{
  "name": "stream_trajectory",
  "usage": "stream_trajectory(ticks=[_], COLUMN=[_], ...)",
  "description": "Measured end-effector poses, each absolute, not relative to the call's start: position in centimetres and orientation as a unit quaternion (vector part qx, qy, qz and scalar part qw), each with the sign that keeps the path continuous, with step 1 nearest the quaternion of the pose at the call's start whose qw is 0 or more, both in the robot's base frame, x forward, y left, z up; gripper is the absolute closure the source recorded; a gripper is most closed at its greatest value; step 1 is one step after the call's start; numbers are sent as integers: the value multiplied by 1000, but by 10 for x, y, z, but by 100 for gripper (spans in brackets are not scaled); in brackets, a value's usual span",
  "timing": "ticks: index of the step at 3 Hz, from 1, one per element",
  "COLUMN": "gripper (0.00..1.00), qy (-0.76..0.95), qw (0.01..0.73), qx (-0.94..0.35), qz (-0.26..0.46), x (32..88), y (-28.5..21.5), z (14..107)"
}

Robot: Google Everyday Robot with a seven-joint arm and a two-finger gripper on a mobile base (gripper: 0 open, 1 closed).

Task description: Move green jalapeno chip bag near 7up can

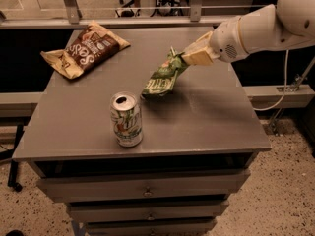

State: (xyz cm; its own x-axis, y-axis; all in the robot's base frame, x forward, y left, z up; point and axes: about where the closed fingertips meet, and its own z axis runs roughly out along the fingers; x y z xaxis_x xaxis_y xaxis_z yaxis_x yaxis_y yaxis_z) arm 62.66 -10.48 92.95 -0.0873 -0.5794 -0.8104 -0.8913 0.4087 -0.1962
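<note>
The green jalapeno chip bag (163, 77) hangs tilted from my gripper (185, 59), which is shut on its upper right corner. The bag is lifted just above the grey table top (206, 117), near the middle. The 7up can (126, 119) stands upright near the table's front edge, a short way down and left of the bag's lower end. The white arm reaches in from the upper right.
A larger brown-and-tan chip bag (86, 48) lies at the table's back left corner. The table is a grey cabinet with drawers (147, 190) below. A rail and chair legs stand behind it. Speckled floor lies around it.
</note>
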Motion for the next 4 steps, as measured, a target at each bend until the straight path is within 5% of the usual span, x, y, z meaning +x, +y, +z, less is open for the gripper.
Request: stream_trajectory(ticks=[2,4], gripper=[98,44], qy=[712,726], qw=[429,410], qx=[-520,-515], qz=[198,198], x=[581,559], y=[-102,-120], z=[916,901])
